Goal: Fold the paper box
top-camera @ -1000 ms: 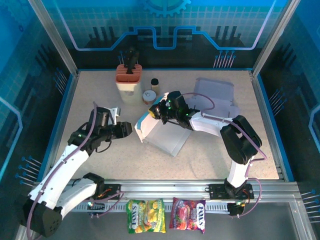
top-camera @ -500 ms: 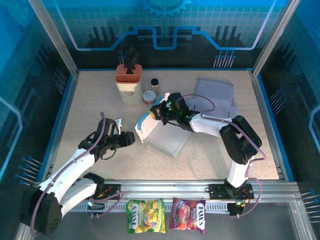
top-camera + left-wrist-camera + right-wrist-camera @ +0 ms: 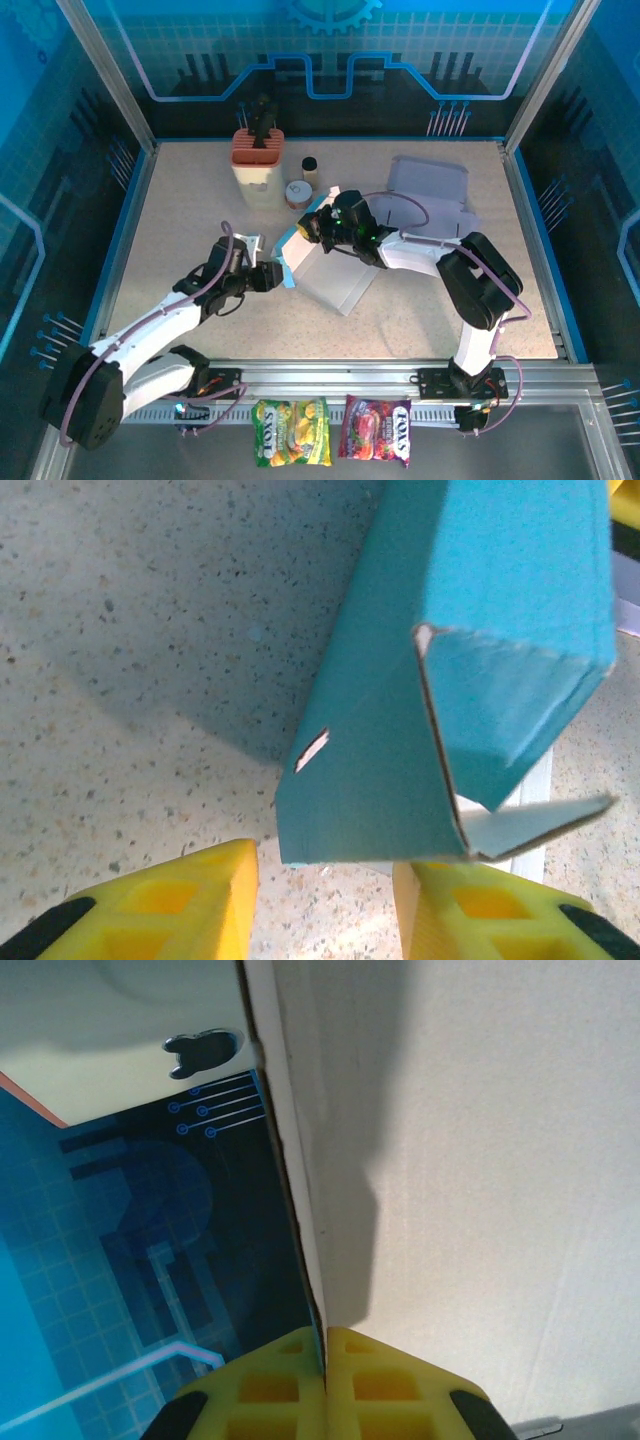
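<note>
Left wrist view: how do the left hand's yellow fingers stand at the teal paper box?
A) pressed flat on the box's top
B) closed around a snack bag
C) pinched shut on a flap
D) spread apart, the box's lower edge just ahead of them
D: the left hand has its fingers spread wide, and the lower edge of the paper box lies just ahead, not pinched.

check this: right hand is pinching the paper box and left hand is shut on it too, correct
Not quite: the right hand is pinching the paper box, but the left hand is open. The left wrist view shows its fingers apart by the box's teal corner.
</note>
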Tool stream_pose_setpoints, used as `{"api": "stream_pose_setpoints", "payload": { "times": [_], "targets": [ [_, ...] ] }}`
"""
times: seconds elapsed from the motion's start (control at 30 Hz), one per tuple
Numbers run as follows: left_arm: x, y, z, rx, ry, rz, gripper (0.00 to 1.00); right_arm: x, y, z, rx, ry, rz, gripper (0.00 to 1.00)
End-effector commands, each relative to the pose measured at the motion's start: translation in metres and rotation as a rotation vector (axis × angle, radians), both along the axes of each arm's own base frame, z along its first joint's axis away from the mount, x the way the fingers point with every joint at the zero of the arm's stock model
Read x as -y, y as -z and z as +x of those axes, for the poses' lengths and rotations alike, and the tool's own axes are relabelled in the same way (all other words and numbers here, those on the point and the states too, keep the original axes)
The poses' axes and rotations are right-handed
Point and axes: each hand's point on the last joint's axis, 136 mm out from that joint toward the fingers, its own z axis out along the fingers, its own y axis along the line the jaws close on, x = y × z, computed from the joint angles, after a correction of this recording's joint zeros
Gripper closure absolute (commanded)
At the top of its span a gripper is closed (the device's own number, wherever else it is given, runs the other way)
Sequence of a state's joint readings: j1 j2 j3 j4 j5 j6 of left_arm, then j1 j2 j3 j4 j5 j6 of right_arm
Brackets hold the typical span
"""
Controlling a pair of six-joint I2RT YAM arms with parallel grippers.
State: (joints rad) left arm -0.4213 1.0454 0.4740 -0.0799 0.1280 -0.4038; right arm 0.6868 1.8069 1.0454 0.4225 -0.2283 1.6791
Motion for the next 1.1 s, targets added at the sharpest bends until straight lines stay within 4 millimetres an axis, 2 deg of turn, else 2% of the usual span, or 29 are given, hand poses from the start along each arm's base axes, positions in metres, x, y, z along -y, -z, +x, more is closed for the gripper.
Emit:
{"api": "stream_pose_setpoints", "payload": {
  "times": [0.0,0.23,0.4,0.63,0.83,0.87,1.07],
  "targets": [
    [0.004,0.001,0.008,0.087,0.039,0.051,0.62,-0.008,0.003,-0.011,0.019,0.001,0.032,1.0],
    [0.006,0.008,0.009,0.137,0.066,0.109,0.68,-0.005,0.009,-0.016,0.035,0.023,0.035,1.0],
    [0.01,0.014,0.009,0.147,0.077,0.143,0.68,-0.004,0.011,-0.015,0.036,0.032,0.038,1.0],
    [0.005,0.026,0.013,0.149,0.004,0.182,0.7,-0.003,0.002,-0.011,0.066,0.063,0.064,1.0],
    [0.009,0.031,0.018,0.187,-0.013,0.183,0.71,-0.006,-0.002,-0.012,0.11,0.1,0.114,1.0],
    [0.011,0.032,0.018,0.192,-0.012,0.179,0.71,-0.002,0.008,-0.015,0.102,0.111,0.108,1.0],
    [0.022,0.033,0.024,0.219,-0.011,0.183,0.72,0.002,0.01,-0.018,0.145,0.163,0.147,1.0]
  ]
}}
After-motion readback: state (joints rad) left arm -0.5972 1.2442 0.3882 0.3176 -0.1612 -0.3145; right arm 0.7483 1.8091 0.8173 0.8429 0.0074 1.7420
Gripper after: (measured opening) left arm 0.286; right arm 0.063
